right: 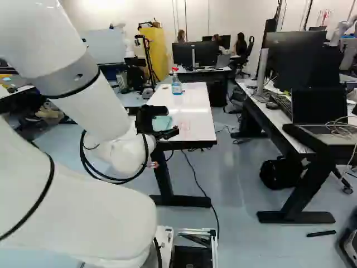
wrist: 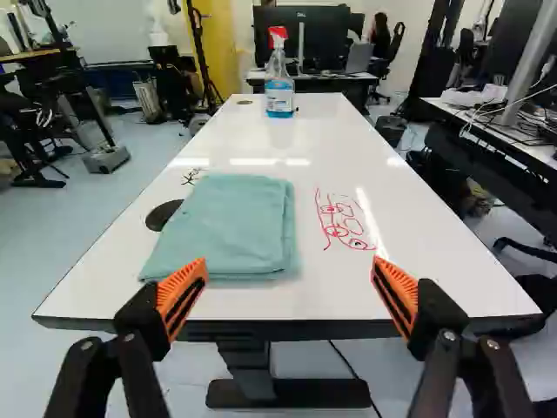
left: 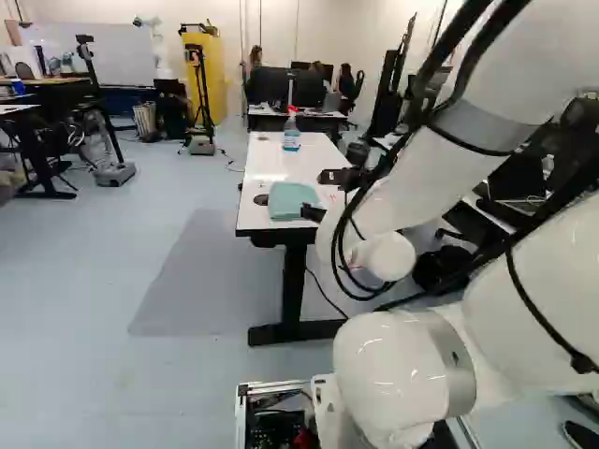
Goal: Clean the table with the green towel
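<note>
My gripper (right: 157,123) is at the near end of the white table (right: 196,111). In the wrist view the gripper (wrist: 287,292) stands wide open, with nothing between its orange pads. A folded pale green towel (wrist: 228,225) lies flat on the table (wrist: 348,296) just ahead, closer to one finger's side and touched by neither. Beside the towel are red marker drawings (wrist: 343,223) on the tabletop, and a small black scribble (wrist: 191,176) shows at its far corner. In the left base view the towel (left: 290,200) lies beside the gripper (left: 329,195).
A spray bottle (wrist: 279,77) with blue liquid stands toward the table's far end. The towel partly covers a dark round disc (wrist: 163,215) in the tabletop. Another desk (right: 256,111) with monitors and a laptop runs along the right of the right base view.
</note>
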You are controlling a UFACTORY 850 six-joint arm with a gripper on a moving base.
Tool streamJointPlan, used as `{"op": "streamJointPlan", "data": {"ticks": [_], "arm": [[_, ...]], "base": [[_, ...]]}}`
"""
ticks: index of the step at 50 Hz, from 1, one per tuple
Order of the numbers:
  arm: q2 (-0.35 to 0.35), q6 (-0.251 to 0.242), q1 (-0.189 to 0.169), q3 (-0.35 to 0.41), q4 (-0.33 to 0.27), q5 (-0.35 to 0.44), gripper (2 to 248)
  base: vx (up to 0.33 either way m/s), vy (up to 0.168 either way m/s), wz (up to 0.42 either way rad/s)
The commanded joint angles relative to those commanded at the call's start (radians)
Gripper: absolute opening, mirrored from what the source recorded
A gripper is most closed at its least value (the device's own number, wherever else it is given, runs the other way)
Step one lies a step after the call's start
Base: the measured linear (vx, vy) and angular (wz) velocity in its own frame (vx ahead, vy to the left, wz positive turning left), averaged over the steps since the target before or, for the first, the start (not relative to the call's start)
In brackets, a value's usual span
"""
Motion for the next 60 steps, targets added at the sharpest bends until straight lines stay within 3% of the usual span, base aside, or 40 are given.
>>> {"op": "streamJointPlan", "data": {"ticks": [32,60], "arm": [[-0.109,0.000,0.076,-0.187,0.007,-0.025,247],[-0.191,0.000,0.129,-0.334,0.092,-0.183,247]], "base": [[0.000,0.000,0.000],[0.000,0.000,0.000]]}}
